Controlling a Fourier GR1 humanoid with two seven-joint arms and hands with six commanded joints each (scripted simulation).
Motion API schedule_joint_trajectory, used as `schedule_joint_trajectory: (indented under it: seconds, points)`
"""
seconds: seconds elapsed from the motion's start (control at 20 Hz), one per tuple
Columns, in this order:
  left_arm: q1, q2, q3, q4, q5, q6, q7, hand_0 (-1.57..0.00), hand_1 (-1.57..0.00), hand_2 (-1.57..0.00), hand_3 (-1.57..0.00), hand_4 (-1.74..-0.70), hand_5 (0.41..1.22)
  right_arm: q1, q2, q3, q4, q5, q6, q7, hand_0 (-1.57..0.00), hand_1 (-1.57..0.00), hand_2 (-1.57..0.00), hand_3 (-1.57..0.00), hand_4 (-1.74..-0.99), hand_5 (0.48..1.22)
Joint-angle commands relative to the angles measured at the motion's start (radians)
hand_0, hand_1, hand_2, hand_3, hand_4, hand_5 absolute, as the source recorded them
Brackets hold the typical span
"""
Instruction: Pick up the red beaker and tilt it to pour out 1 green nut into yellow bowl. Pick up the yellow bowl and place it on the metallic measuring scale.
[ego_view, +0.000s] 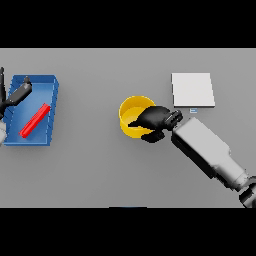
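The yellow bowl stands upright on the grey tabletop, near the middle of the head view. The right hand lies over the bowl's right rim, its fingers curled across the rim and grasping it. The right arm reaches in from the lower right. The metallic measuring scale, a pale flat square, rests on the tabletop up and to the right of the bowl, apart from it. A blue tray sits at the far left. The red beaker lies tilted on its side inside this tray. The left hand is over the tray's upper left corner; whether its fingers are released or clenched cannot be told.
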Motion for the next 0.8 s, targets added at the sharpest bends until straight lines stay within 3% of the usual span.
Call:
schedule_joint_trajectory:
  seconds: [0.0,0.05,0.15,0.3,0.4,0.6,0.65,0.75]
  points:
    - [-0.003,-0.003,-0.002,0.002,-0.004,0.003,0.000,0.00,0.00,0.00,0.00,-0.76,0.703,-0.004,-0.002,0.002,0.003,-0.006,0.012,-0.013,-0.99,-0.98,-0.96,-0.55,-1.514,1.064]
    - [-0.003,-0.002,-0.001,0.003,-0.003,0.003,-0.001,0.00,0.00,0.00,0.00,-0.76,0.701,-0.011,-0.006,-0.003,0.007,-0.013,0.031,-0.018,-1.11,-1.10,-1.08,-0.71,-1.557,1.096]
    - [-0.006,-0.010,-0.006,0.007,-0.008,0.005,-0.001,0.00,0.00,0.00,0.00,-0.75,0.698,-0.007,-0.012,0.001,0.006,-0.020,0.035,-0.027,-1.28,-1.27,-1.18,-1.01,-1.623,1.141]
    - [-0.006,0.002,-0.007,0.010,-0.011,-0.006,-0.005,0.00,0.00,0.00,0.00,-0.74,0.690,-0.014,-0.020,0.007,0.003,-0.024,0.034,-0.034,-1.42,-1.42,-1.25,-1.27,-1.681,1.180]
    - [-0.003,-0.008,-0.016,-0.003,-0.020,0.010,-0.006,0.00,0.00,0.00,0.00,-0.74,0.689,-0.013,-0.014,0.006,0.004,-0.029,0.025,-0.020,-1.47,-1.47,-1.28,-1.37,-1.702,1.195]
    - [-0.005,-0.005,-0.010,0.011,-0.016,0.006,-0.004,0.00,0.00,0.00,0.00,-0.73,0.685,-0.009,-0.032,0.007,-0.020,-0.034,0.009,-0.011,-1.53,-1.53,-1.31,-1.40,-1.725,1.210]
    - [-0.008,-0.011,-0.015,0.009,-0.020,0.009,-0.001,0.00,0.00,0.00,0.00,-0.73,0.687,-0.011,-0.045,0.001,-0.032,-0.041,0.015,-0.024,-1.54,-1.54,-1.33,-1.38,-1.728,1.212]
    - [-0.002,-0.003,-0.016,-0.002,-0.022,0.010,-0.002,0.00,0.00,0.00,0.00,-0.73,0.691,-0.015,-0.051,-0.018,-0.082,-0.062,0.057,0.011,-1.55,-1.55,-1.37,-1.31,-1.733,1.215]
